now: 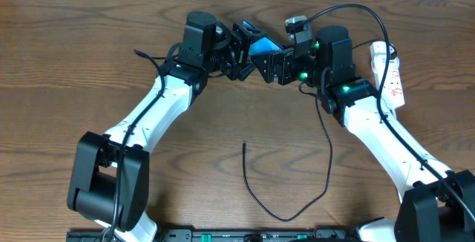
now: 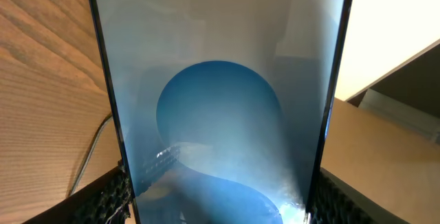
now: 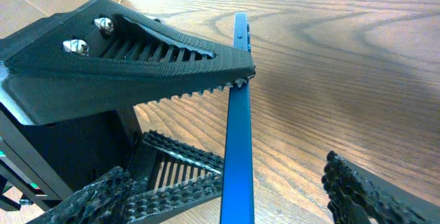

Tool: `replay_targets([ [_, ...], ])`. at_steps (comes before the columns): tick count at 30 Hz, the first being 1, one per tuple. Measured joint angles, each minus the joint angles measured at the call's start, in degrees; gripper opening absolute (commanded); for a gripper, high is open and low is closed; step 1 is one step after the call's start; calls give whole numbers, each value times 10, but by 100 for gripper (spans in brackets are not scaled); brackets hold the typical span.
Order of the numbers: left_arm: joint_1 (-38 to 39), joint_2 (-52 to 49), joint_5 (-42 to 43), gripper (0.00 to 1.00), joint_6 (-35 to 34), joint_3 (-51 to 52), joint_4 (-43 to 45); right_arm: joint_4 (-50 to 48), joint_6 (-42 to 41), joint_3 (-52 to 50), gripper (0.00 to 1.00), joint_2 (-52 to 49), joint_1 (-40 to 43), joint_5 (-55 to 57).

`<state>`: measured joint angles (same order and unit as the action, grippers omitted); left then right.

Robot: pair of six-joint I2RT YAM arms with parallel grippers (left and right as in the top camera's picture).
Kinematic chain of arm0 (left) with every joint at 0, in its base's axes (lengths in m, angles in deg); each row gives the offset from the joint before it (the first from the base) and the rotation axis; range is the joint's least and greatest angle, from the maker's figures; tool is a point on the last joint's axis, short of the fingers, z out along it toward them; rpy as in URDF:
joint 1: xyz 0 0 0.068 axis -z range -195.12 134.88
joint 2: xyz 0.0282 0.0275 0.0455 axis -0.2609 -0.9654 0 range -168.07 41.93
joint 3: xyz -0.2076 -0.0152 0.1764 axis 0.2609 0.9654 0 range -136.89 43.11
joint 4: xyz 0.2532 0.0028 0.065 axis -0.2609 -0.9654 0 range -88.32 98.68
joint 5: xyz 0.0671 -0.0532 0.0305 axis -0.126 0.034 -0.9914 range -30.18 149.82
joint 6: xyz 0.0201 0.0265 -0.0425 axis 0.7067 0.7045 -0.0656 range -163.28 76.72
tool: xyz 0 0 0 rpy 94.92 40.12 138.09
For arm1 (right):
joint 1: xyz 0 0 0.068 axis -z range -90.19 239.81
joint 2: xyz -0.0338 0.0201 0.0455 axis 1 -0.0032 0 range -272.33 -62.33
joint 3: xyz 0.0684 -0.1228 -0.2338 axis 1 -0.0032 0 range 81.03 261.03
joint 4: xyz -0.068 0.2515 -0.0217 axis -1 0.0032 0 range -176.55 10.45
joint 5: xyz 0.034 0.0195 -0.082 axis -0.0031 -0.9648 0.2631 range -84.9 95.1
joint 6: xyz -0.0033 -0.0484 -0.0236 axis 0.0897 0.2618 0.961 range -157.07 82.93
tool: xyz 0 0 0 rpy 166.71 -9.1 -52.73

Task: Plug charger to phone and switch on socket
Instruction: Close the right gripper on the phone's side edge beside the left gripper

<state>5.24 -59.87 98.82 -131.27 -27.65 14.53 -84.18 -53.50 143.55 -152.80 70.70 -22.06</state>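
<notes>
At far centre, phone [image 1: 264,47] between left gripper [image 1: 245,55] and right gripper [image 1: 276,62]. Off right, socket [image 1: 392,75] on table [image 1: 74,34]. In front, charger [image 1: 327,164] looped on table, tip well apart from phone.

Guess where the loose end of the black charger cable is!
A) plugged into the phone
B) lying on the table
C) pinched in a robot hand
B: the overhead view shows the cable ending loose on the wooden table, well apart from the phone.

Phone [image 1: 263,47] raised mid-table, black charger [image 1: 295,213] slack nearer, white socket [image 1: 390,73] far right.
</notes>
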Motion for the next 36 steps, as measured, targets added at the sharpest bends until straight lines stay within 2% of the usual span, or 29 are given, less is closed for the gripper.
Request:
replay_targets([
  [13, 0, 0, 0, 7, -52, 0, 0, 4, -1, 0, 86, 0, 0, 2],
  [20, 7, 0, 0, 8, -72, 0, 0, 7, -3, 0, 82, 0, 0, 2],
  [30, 12, 0, 0, 7, -80, 0, 0, 8, -7, 0, 64, 0, 0, 2],
  [36, 12, 0, 0, 7, -80, 0, 0, 10, -10, 0, 60, 0, 0, 3],
])
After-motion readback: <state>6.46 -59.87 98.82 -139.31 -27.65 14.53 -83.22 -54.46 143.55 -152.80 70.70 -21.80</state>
